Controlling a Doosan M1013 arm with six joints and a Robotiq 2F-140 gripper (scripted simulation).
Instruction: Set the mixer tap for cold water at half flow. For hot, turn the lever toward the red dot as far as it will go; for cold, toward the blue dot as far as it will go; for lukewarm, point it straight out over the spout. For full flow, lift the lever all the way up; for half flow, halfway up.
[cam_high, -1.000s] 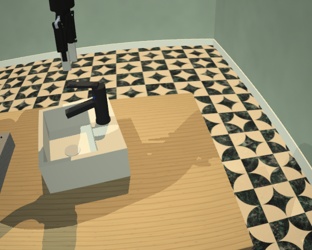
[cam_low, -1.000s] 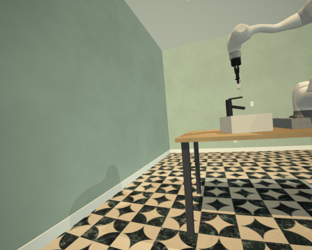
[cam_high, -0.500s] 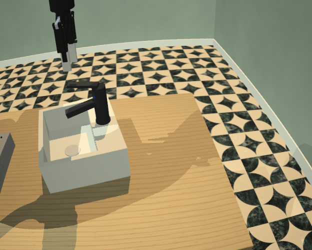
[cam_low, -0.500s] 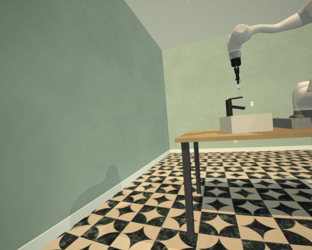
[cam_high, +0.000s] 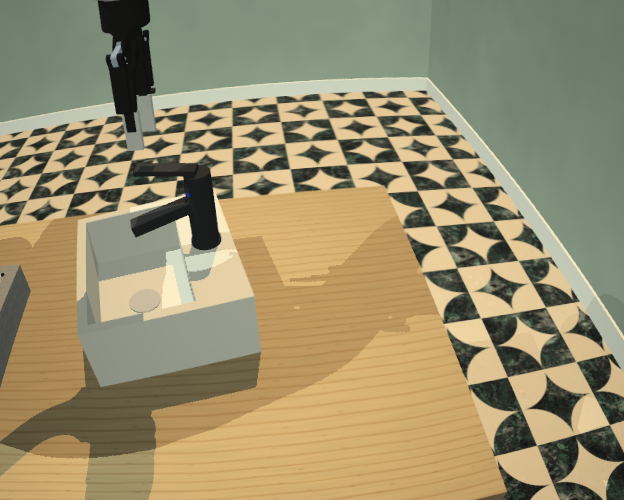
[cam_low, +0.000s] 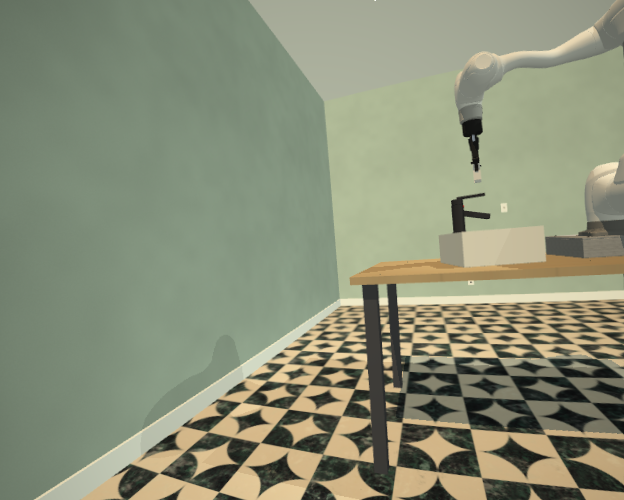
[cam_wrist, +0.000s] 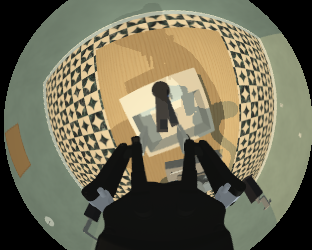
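A black mixer tap (cam_high: 204, 208) stands at the back of a white basin (cam_high: 166, 296) on the wooden table. Its lever (cam_high: 165, 169) lies nearly level on top and points out to one side of the spout (cam_high: 158, 218). A blue dot (cam_high: 188, 195) shows on the side of the tap body; a red dot (cam_low: 463, 207) shows on the other side in the exterior view. My gripper (cam_high: 139, 136) hangs fingers down, well above the lever's outer end, touching nothing. Its fingers stand partly apart and are empty. In the wrist view the gripper (cam_wrist: 164, 146) frames the tap (cam_wrist: 164, 103) far below.
A round drain (cam_high: 144, 300) sits in the basin floor. The grey robot base block (cam_high: 10, 307) stands at the left table edge. The table's far edge runs just behind the basin, with tiled floor and walls beyond.
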